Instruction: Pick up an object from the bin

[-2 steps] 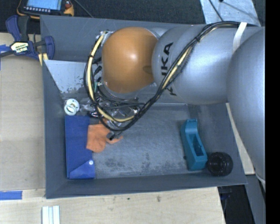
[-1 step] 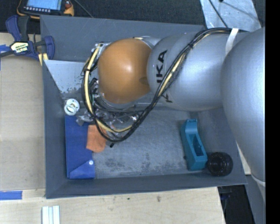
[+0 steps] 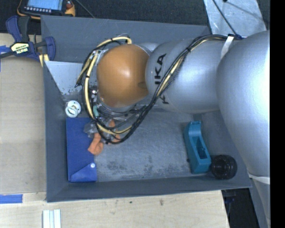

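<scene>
Camera view: your pincer (image 3: 100,129) sits low at the left side of the bin (image 3: 147,167), over the top edge of a flat blue sheet (image 3: 80,158); small white cap (image 3: 72,109) just beside. Pincer apart or together: cannot tell.

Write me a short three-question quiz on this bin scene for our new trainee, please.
1. True or false: the black round cap lies beside the blue plastic block in the lower right corner of the bin.
2. What colour is the flat sheet in the lower left corner? A) red B) blue C) green
3. Fill in: the small white round thing lies near the ____ wall.
Key: 1 true; 2 B; 3 left.
</scene>
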`<state>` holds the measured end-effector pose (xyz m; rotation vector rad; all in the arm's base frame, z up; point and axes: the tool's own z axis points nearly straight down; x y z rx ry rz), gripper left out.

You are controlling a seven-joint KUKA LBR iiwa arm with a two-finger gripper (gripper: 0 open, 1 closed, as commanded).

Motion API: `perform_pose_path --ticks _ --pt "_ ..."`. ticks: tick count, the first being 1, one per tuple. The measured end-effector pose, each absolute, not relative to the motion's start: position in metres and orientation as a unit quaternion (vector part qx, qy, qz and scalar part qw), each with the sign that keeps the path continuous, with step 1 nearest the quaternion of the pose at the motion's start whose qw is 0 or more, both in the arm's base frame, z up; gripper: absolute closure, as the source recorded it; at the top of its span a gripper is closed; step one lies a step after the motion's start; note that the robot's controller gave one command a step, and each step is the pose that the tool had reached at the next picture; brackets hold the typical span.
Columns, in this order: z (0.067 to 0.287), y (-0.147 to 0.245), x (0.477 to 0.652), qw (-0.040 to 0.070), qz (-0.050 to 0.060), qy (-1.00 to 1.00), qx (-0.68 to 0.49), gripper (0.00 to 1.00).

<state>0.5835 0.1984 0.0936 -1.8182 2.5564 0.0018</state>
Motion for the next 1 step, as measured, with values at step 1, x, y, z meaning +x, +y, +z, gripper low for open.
perform_pose_path --ticks 1 --pt "0.0936 0.1983 0.5834 0.002 0.001 0.815 -0.579 1.00"
